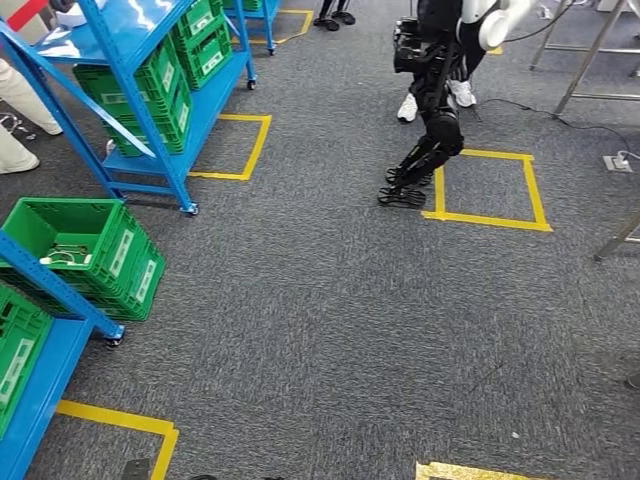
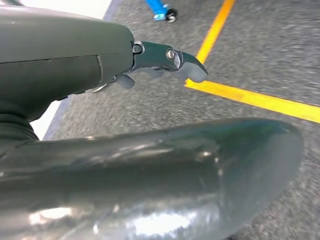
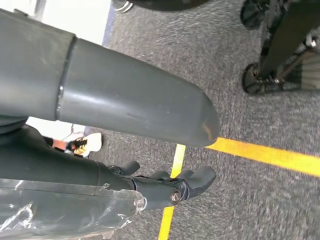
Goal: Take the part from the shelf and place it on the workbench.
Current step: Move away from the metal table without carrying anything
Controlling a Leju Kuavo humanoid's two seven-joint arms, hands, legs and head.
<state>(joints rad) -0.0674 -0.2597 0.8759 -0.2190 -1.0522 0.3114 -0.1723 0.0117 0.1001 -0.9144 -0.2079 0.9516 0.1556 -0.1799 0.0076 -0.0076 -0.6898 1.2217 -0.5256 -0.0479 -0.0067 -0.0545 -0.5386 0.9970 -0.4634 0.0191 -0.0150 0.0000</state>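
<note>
- My left hand [image 2: 151, 115] hangs over grey carpet [image 1: 317, 320], fingers apart, holding nothing.
- Right hand [image 3: 124, 145]: same, over yellow tape [image 3: 264, 154].
- Blue shelf [image 1: 128, 95] at carpet's far left edge; green bins [image 1: 90, 250] on it; can't make out the part.

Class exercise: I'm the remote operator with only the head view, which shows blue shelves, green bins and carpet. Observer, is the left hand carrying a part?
Observer: No. In the left wrist view the left hand holds nothing; its fingers are stretched out, apart from the thumb.
Operator: And the right hand?
Observer: The right hand also holds nothing; its fingers are slightly bent, with nothing between them and the thumb.
Operator: What lies beyond the hands?
Observer: Grey carpet with yellow tape lines: two meeting past the left hand, and two meeting past the right hand.
</note>
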